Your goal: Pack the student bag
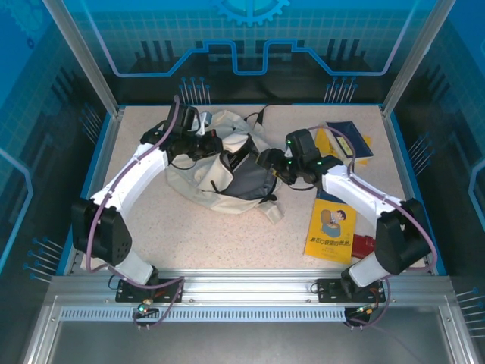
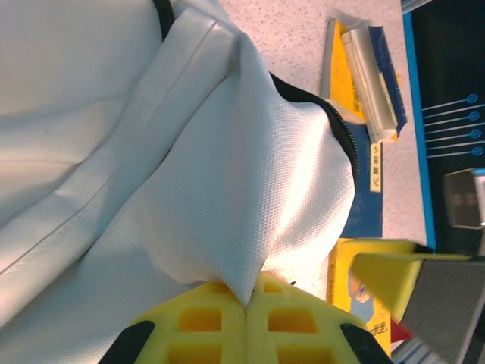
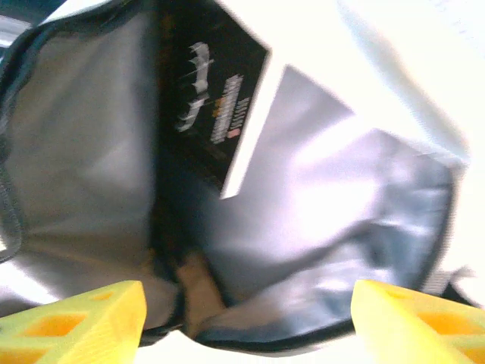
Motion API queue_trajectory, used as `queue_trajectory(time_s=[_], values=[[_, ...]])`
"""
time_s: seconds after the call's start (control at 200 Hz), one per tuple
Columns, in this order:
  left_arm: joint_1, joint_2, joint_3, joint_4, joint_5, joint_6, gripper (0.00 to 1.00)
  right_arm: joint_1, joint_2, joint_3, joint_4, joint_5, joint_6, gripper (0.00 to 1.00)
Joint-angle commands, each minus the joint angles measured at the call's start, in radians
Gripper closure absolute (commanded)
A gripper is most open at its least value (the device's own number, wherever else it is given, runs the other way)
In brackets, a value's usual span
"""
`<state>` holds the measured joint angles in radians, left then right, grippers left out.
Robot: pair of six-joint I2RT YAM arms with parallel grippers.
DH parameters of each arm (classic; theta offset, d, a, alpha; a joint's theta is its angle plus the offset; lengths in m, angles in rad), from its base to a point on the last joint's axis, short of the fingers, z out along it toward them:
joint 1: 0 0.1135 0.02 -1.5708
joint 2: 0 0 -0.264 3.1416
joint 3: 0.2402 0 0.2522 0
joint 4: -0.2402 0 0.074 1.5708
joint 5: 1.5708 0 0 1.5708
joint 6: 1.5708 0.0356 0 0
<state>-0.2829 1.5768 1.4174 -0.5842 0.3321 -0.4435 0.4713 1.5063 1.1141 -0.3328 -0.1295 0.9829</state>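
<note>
The student bag (image 1: 189,180), cream fabric with black trim, lies crumpled at the table's middle, its grey-lined mouth (image 1: 251,186) facing right. My left gripper (image 1: 213,145) is shut on a fold of the bag's cream fabric (image 2: 227,189), which is pinched between the yellow fingers (image 2: 204,322). My right gripper (image 1: 267,161) hovers at the bag's mouth. Its fingers (image 3: 76,318) stand wide apart, open with nothing between them. Inside the bag, against the grey lining (image 3: 348,197), a black book (image 3: 216,98) stands partly in shadow.
A yellow picture book (image 1: 331,227) lies at the right front, with a red object (image 1: 362,244) beside it under the right arm. More yellow and blue books (image 1: 347,140) (image 2: 371,76) lie at the back right. Blue walls fence the table.
</note>
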Motion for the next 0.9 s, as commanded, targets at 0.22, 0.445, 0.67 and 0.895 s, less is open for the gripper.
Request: queue_trajectory(time_s=[0.22, 0.445, 0.67, 0.895], values=[[0.026, -0.109, -0.005, -0.240, -0.201, 0.205, 0.98, -0.093, -0.050, -0.015, -0.515, 0.376, -0.243, 0.15], [0.027, -0.113, -0.045, -0.142, -0.101, 0.135, 0.44, -0.104, -0.045, -0.155, -0.520, 0.341, -0.211, 0.08], [0.027, -0.113, -0.086, -0.026, -0.056, 0.009, 0.23, -0.069, 0.001, -0.222, -0.474, 0.271, -0.180, 0.07], [0.024, -0.098, -0.122, 0.043, -0.016, -0.066, 0.18, -0.023, 0.080, -0.228, -0.345, 0.140, -0.139, 0.09]])
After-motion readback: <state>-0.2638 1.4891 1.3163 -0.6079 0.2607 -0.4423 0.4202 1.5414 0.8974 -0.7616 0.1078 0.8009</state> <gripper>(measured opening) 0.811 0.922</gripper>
